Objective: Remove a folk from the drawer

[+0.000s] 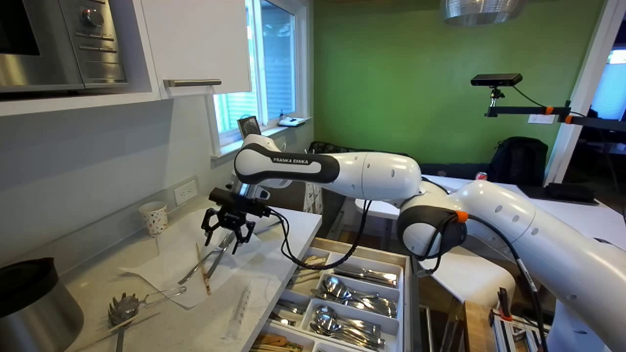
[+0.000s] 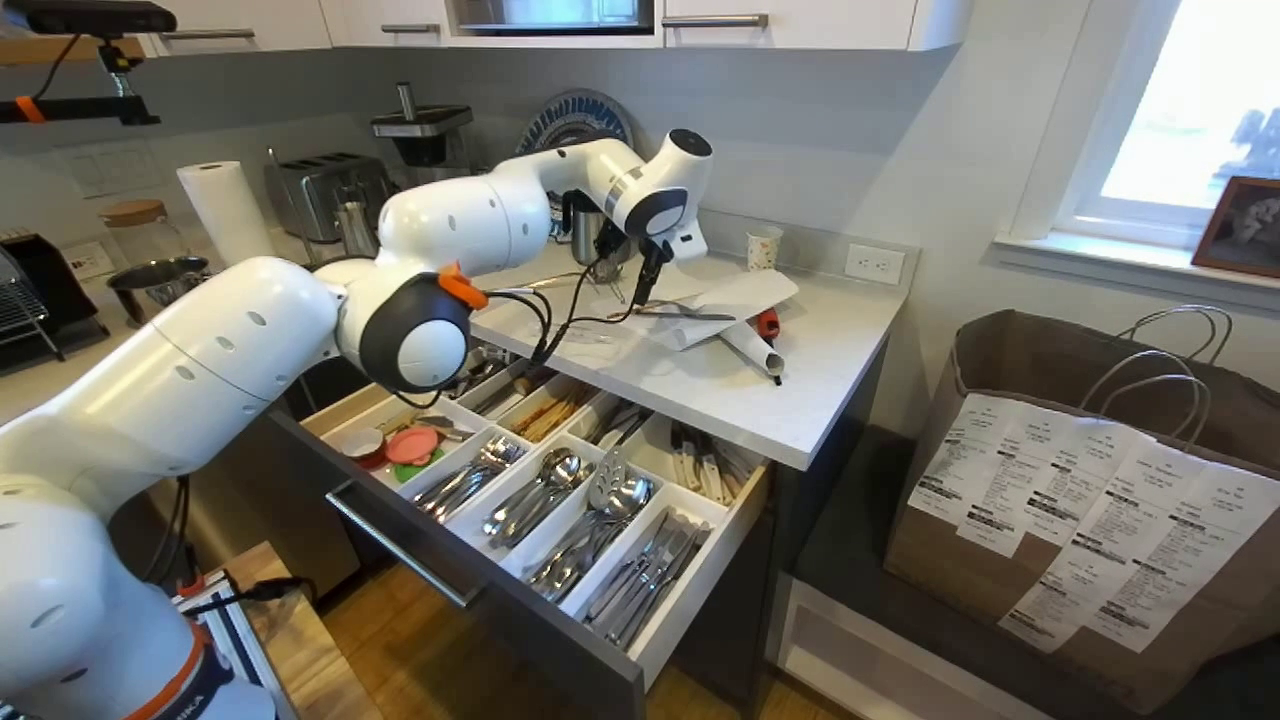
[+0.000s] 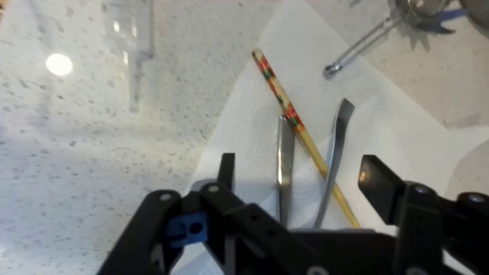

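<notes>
Speckled counter [image 3: 76, 160] with a green wall [image 1: 391, 88] and a window [image 1: 279, 63] beyond, an open cutlery drawer [image 2: 700, 590] below. The gripper [image 3: 298, 173], jaws wide apart and holding nothing, hangs above a paper towel [image 3: 244, 149] bearing a patterned chopstick [image 3: 280, 93] and two metal utensils [image 3: 285, 168]; the fork cannot be singled out there or in the drawer.

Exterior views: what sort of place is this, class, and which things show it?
A kitchen, probably in a home. In an exterior view, an open drawer holds sorted cutlery, and a toaster stands beside a paper roll.
</notes>
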